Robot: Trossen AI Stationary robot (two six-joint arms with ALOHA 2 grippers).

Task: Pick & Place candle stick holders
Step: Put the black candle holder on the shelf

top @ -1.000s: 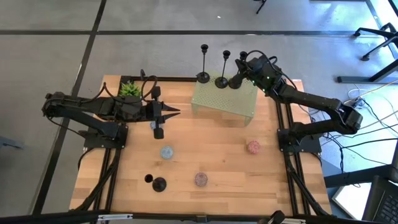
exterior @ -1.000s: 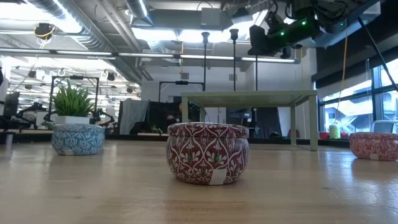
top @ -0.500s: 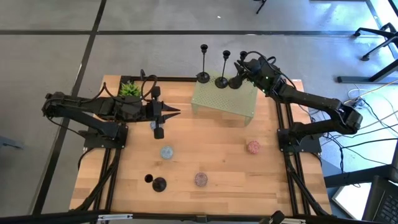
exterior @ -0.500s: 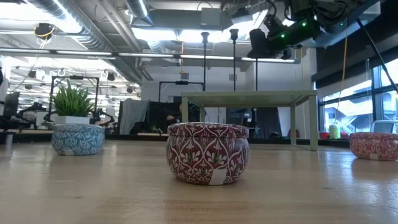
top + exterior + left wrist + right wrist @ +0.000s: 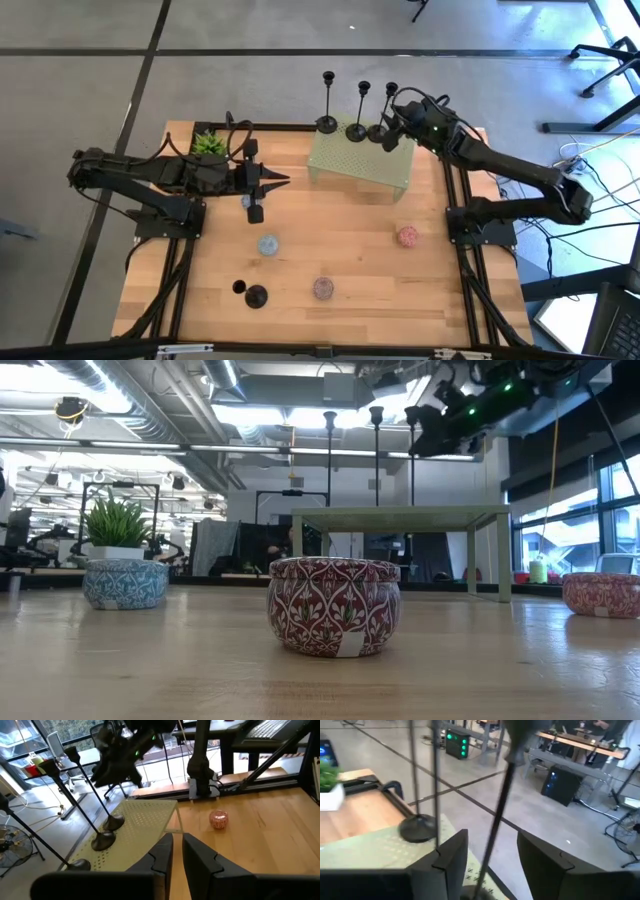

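Three slim black candle stick holders (image 5: 356,130) stand by their round bases on a pale green perforated stand (image 5: 350,168) at the table's far side. Another black holder (image 5: 255,296) is on the table at the near left. My right gripper (image 5: 392,122) is open at the rightmost holder (image 5: 379,131). Its fingers stand on either side of the thin stem (image 5: 496,825) without touching it. My left gripper (image 5: 283,180) hangs shut and empty over the table left of the stand, pointing toward it.
A blue tin (image 5: 268,244), a red patterned tin (image 5: 323,288) and a pink tin (image 5: 408,236) sit on the wooden table. A small potted plant (image 5: 208,143) stands at the far left. The stand's legs (image 5: 473,555) leave room beneath it.
My right gripper has opened and let go of the rightmost holder's stem, then drawn back a little toward the table's right edge. The holder stays upright on the stand.
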